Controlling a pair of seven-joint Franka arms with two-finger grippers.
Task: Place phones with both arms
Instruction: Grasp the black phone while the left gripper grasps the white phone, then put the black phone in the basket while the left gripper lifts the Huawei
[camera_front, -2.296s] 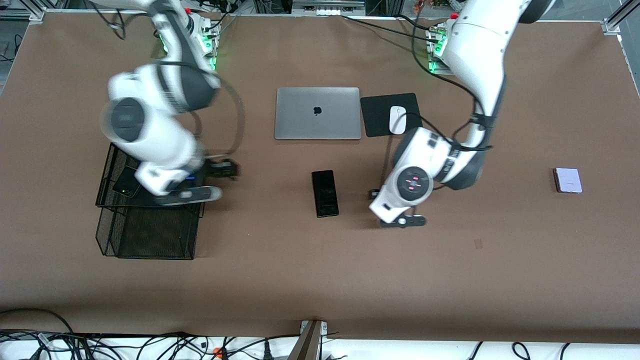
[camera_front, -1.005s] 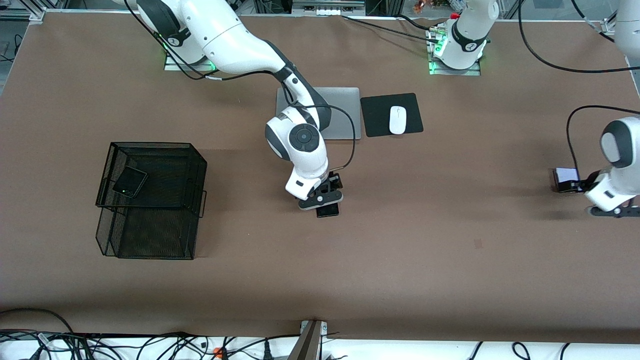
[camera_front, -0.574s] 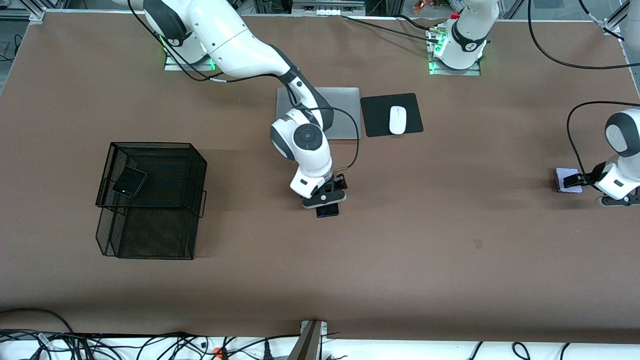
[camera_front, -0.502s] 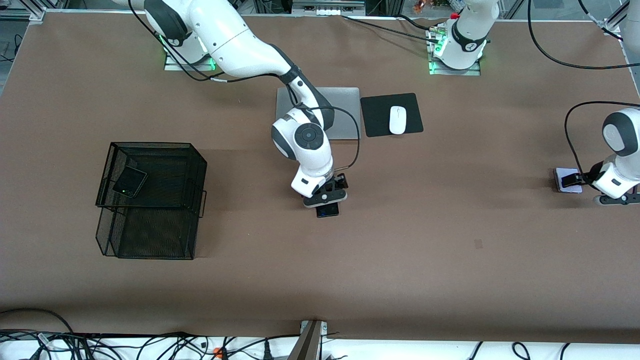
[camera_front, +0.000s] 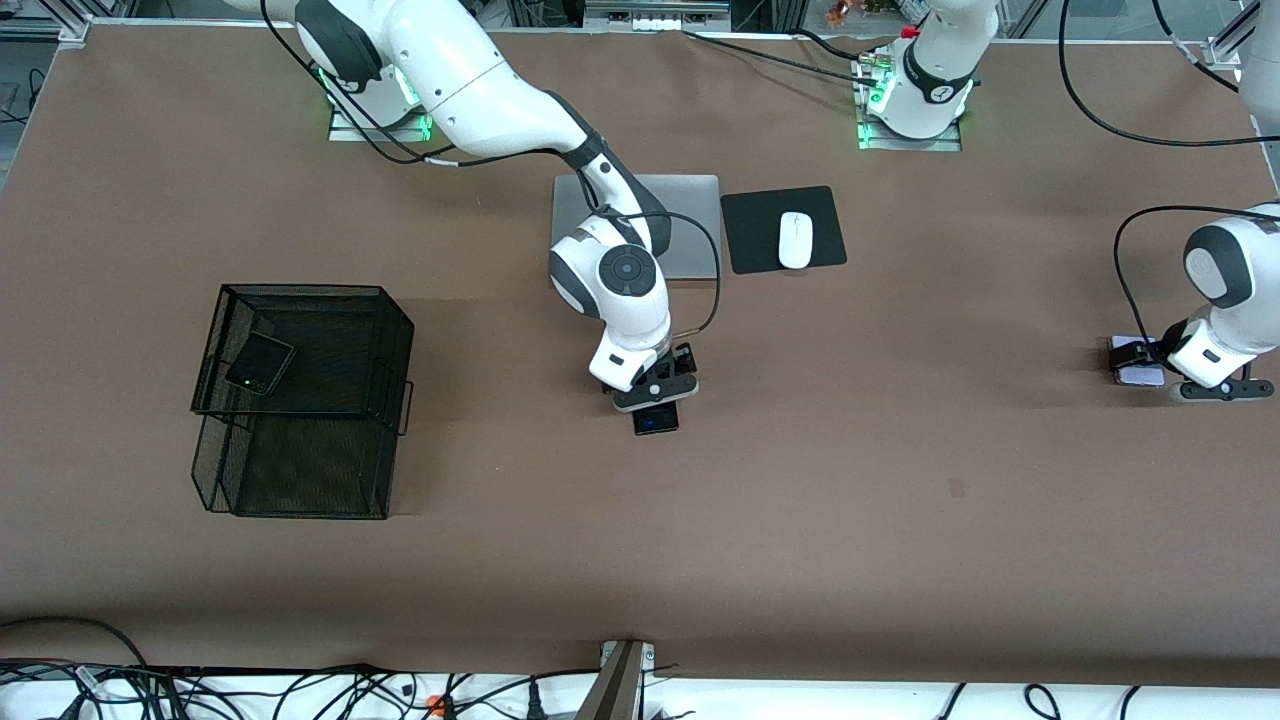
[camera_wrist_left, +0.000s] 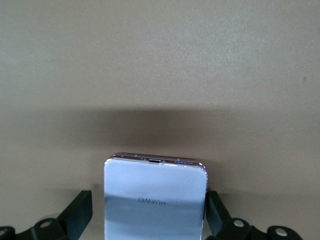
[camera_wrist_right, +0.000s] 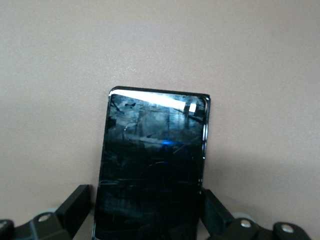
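Both claws have descended: right gripper (camera_wrist_right: 147, 212) straddles the long black phone (camera_wrist_right: 152, 165), left gripper (camera_wrist_left: 149, 215) straddles the lavender phone (camera_wrist_left: 155, 200) (jaws apart, grasps imminent).

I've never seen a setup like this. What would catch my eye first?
Two white arms each work on a phone: the right gripper straddles the long black phone mid-table, and the left gripper straddles the lavender phone at the left arm's end. A small black phone lies in the mesh basket.
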